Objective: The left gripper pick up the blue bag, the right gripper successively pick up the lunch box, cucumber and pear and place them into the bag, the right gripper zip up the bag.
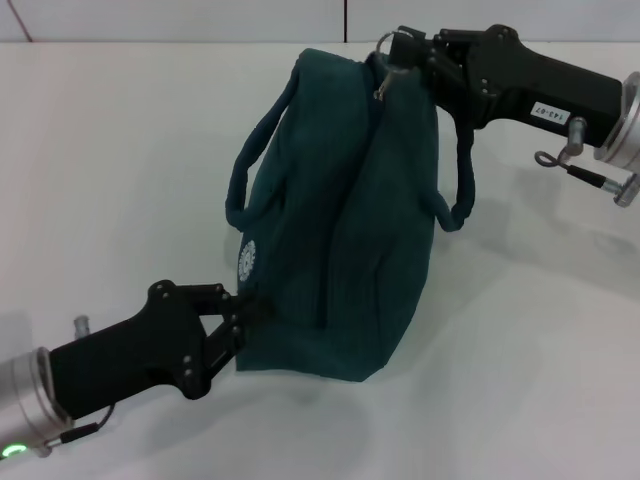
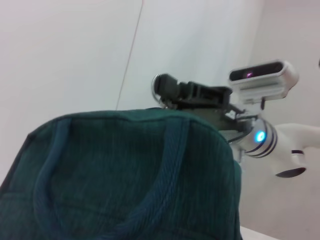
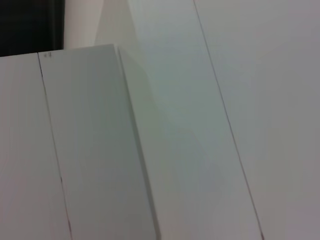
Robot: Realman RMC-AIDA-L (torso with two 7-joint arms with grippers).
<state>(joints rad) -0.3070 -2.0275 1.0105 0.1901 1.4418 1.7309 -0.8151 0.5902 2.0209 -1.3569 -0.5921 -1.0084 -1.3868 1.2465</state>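
White tabletop (image 1: 120, 180) fills the head view, with a pale wall and a thin dark seam running along its far edge. At the near left, the left gripper (image 1: 245, 312) reaches in from the lower corner, its black fingers closed onto the near lower corner of the blue bag (image 1: 350, 250), pinching the fabric just beside a small round white emblem (image 1: 247, 260). The bag stands in the middle of the table, its sides drawn together along the top seam so that none of the inside shows. One loop handle (image 1: 250, 160) arches off the bag's left side, and a second handle (image 1: 462, 175) hangs off the right side.

At the bag's far upper corner, the right gripper (image 1: 405, 62) comes in from the upper right; its fingers are pressed together on the zipper pull (image 1: 385, 75), with the metal ring (image 1: 386, 41) showing just above the fingertips. The left wrist view shows the same grip from across the bag: teal fabric (image 2: 120, 175) fills the foreground, and the right gripper (image 2: 172, 90) sits at the bag's top edge with the ring beside it. The right wrist view shows only pale panels and a dark area at the upper left. The lunch box, the cucumber and the pear cannot be seen in any view.
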